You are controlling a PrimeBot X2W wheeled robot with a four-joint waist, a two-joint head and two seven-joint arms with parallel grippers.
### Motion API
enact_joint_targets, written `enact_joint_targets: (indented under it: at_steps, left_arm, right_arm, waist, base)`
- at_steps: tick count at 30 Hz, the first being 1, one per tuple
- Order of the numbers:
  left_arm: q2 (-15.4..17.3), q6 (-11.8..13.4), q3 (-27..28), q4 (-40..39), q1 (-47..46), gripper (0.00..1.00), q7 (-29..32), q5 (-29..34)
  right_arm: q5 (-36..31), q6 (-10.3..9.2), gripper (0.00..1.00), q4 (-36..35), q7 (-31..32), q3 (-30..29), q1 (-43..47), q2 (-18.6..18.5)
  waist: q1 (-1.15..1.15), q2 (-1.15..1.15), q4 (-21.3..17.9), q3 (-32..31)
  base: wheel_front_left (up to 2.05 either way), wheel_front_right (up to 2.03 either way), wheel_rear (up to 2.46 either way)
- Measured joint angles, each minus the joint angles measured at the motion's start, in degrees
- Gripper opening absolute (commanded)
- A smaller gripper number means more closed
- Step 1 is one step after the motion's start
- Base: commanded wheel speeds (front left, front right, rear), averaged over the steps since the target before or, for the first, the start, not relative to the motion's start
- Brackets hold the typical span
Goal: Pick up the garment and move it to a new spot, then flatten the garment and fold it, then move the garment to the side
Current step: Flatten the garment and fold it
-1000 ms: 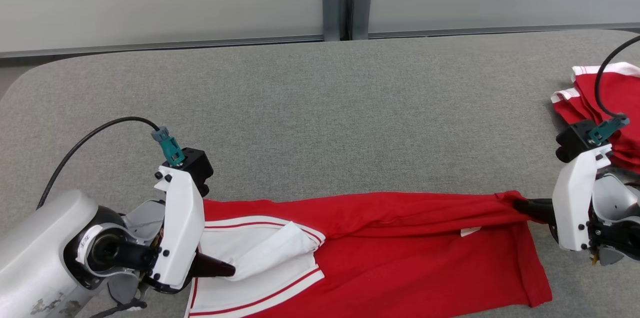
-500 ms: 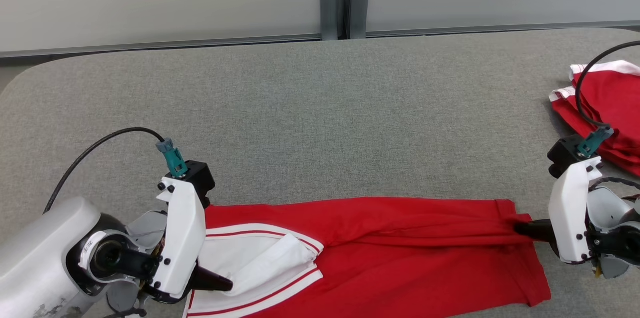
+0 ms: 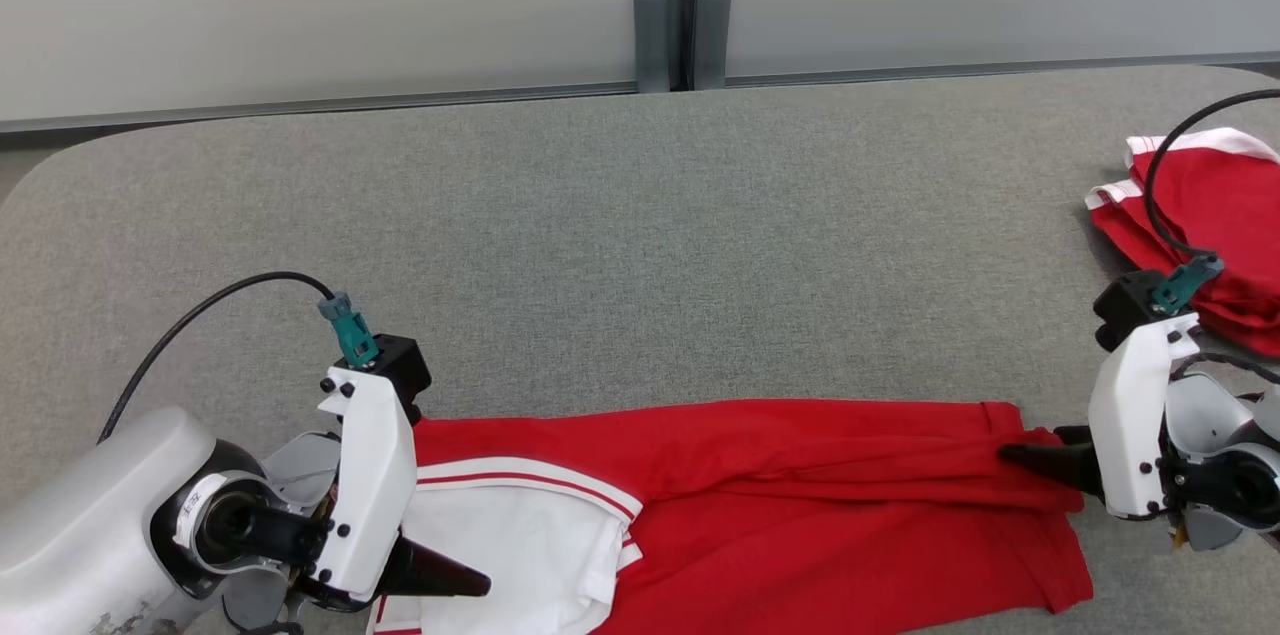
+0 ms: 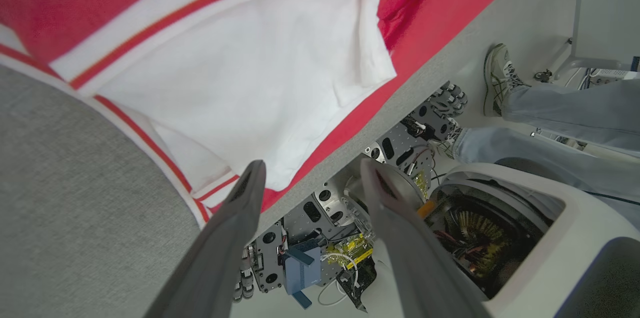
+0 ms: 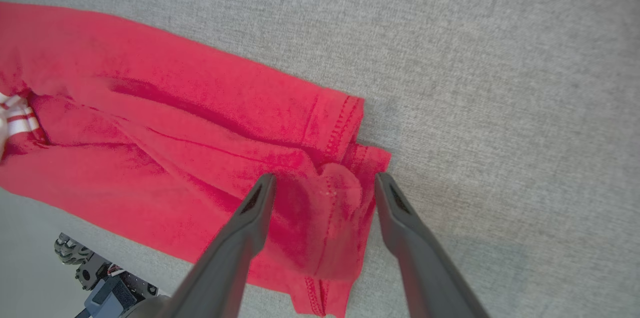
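Left gripper [image 4: 312,168] and right gripper [image 5: 325,180] newly parted, garment [image 3: 800,495] released

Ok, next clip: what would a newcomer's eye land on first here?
The red garment, stretched in a long band along the near edge of the grey table. An open tool sits at each end: the left tool by the white-panelled end, the right tool straddling the bunched red hem. A second red garment lies at the table's right edge.

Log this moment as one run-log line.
stage: flattening | left gripper: open, by white panel | right gripper: open, astride bunched red hem | garment: laid lengthwise along near edge of table
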Motion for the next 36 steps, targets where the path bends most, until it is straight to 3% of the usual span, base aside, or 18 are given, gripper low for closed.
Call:
enact_joint_targets:
  at_steps: [11,19,23,28,31,36]
  left_arm:
    - [0.7,-2.7,3.8,0.0,-0.4,1.0,-7.4,2.6]
    - [1.4,-4.3,9.6,-0.2,-0.1,1.0,-24.9,10.6]
    - [1.4,-2.1,12.7,-0.5,2.8,1.0,-36.4,15.3]
    - [1.3,2.4,16.5,-1.6,8.8,1.0,-50.7,19.9]
    - [1.3,6.5,18.7,-2.9,12.9,1.0,-59.3,23.0]
    - [-0.5,12.5,21.2,-5.1,20.9,1.0,-72.1,26.8]
  right_arm:
    - [2.3,-0.01,1.0,-2.6,-14.6,-4.8,0.5,-2.3]
    - [-1.3,-0.01,1.0,-1.7,-32.3,-9.1,1.6,-4.1]
    - [-2.6,-0.01,1.0,0.1,-41.5,-11.2,3.8,-3.4]
    - [-4.1,-0.01,1.0,2.4,-44.9,-15.8,8.5,-1.3]
    - [-7.8,-0.01,1.0,3.1,-45.1,-26.2,11.6,1.2]
    - [-20.7,-0.01,1.0,1.5,-45.1,-44.6,22.6,8.7]
  waist:
    - [0.0,0.0,0.0,-3.3]
    - [0.0,0.0,-0.3,-5.6]
    - [0.0,0.0,-0.4,-6.3]
    - [0.0,0.0,-0.4,-7.1]
    - [0.0,0.0,-0.4,-7.2]
    - [0.0,0.0,0.0,-7.3]
  base:
    - [0.0,0.0,0.0]
    - [0.0,0.0,0.0]
    - [0.0,0.0,0.0]
    - [0.0,0.0,0.0]
    - [0.0,0.0,0.0]
    - [0.0,0.0,0.0]
